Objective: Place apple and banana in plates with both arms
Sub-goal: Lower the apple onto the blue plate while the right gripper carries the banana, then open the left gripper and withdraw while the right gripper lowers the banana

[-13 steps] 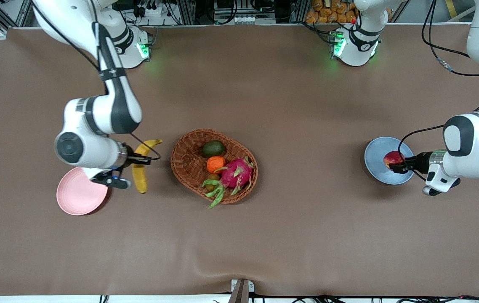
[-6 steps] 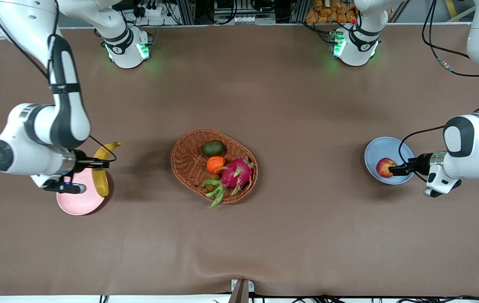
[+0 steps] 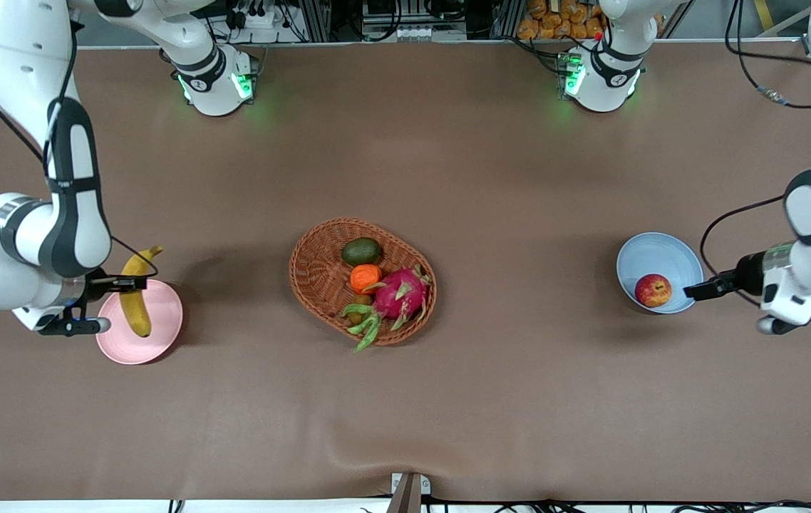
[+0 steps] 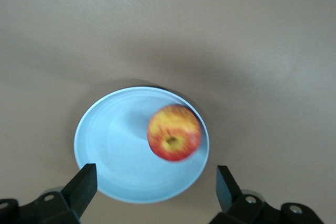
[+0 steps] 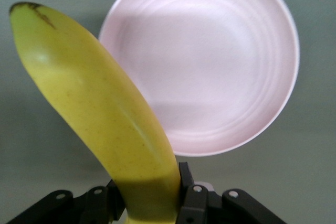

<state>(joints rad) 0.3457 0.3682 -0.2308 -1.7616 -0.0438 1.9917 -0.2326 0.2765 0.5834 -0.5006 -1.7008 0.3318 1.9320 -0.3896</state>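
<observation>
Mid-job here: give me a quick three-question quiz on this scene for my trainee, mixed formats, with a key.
1. True or false: the apple lies in the blue plate, free of the left end effector.
2. What does the right end effector grip?
A) the banana
B) an avocado
C) nothing
3. Fill in: the banana hangs over the ____ plate.

Key:
1. True; its fingers stand open, clear of the apple.
2. A
3. pink
</observation>
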